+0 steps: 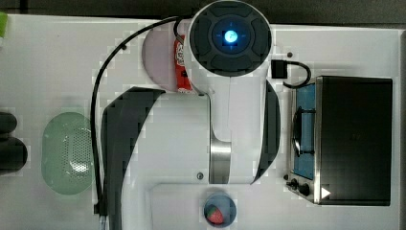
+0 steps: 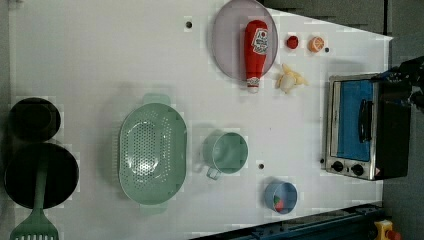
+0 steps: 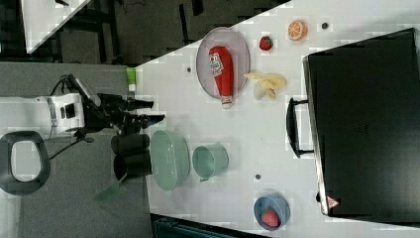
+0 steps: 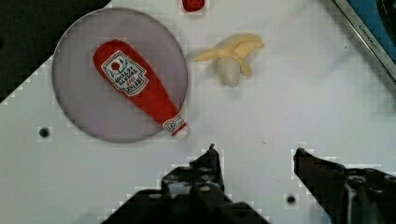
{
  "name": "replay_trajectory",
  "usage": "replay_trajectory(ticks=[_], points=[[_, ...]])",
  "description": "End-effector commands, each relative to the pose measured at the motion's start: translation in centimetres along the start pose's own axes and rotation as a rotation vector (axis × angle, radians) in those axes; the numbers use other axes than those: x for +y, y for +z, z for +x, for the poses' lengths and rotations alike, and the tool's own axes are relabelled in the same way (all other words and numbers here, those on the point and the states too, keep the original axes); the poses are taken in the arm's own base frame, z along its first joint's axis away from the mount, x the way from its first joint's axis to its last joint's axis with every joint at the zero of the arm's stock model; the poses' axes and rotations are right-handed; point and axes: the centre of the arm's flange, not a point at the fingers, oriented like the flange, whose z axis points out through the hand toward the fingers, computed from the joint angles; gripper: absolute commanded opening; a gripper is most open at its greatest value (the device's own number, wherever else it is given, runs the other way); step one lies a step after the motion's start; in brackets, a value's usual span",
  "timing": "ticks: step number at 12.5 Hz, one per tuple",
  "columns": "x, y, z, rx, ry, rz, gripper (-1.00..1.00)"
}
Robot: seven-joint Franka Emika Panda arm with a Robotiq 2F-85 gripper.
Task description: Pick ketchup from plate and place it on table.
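Note:
The ketchup, a red squeeze bottle with a white label, lies on its side on the pale mauve plate, with its cap reaching over the rim onto the white table. The right view shows the ketchup and plate as well. In the wrist view my gripper stands open with nothing between its fingers, away from the ketchup and the plate. The right view has the gripper well off the tabletop. In the top view my arm covers part of the ketchup and plate.
A peeled banana, a strawberry and an orange slice lie beside the plate. A toaster oven, a green perforated basket, a green cup, a blue bowl and black pots stand around.

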Motion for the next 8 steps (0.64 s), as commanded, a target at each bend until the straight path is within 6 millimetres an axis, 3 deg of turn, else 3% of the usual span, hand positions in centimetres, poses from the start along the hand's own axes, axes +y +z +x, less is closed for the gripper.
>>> replay_trajectory(ticks=[1, 3, 8], points=[[6.3, -7.3, -4.8, -0.022, 0.129, -0.001, 0.58], [5.9, -6.7, -4.7, -0.029, 0.121, -0.007, 0.99], [2.9, -2.0, -3.2, -0.074, 0.001, -0.037, 1.00]])
